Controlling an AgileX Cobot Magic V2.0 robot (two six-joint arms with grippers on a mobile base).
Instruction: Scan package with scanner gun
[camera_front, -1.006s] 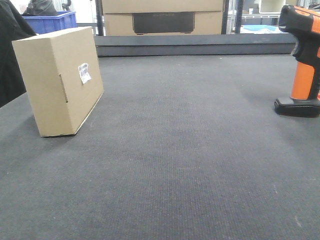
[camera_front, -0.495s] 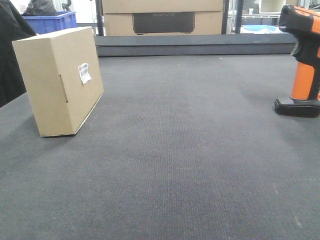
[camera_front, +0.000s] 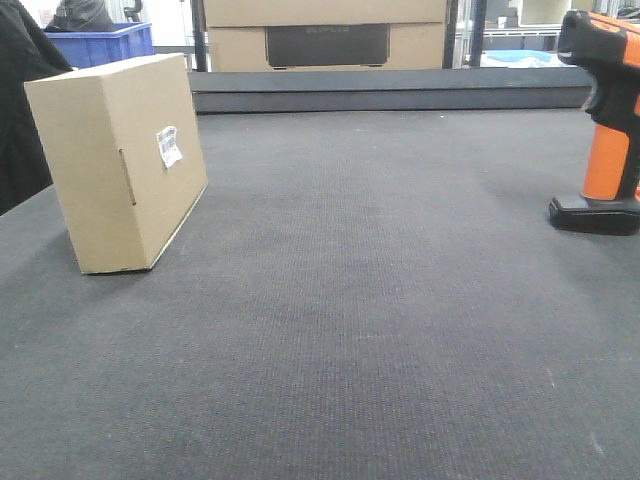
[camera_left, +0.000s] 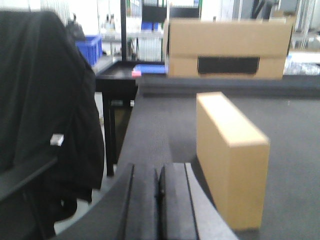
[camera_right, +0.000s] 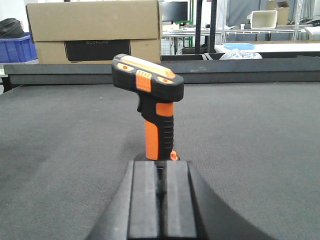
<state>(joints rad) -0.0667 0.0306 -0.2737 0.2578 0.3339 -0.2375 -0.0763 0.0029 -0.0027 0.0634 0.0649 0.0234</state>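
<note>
The package (camera_front: 120, 160) is a plain brown box standing on edge at the left of the dark table, its small white label (camera_front: 168, 146) facing right. In the left wrist view the package (camera_left: 230, 150) stands just ahead and to the right of my left gripper (camera_left: 159, 172), whose jaws are pressed together on nothing. The scanner gun (camera_front: 605, 120) stands upright on its black base at the far right. In the right wrist view the scanner gun (camera_right: 152, 107) rises directly ahead of my right gripper (camera_right: 160, 170), which is shut and empty.
A large brown carton with a dark panel (camera_front: 325, 35) sits behind the table's raised back edge (camera_front: 390, 88). A blue bin (camera_front: 100, 42) stands at the back left. A black jacket on a chair (camera_left: 45, 100) hangs off the table's left side.
</note>
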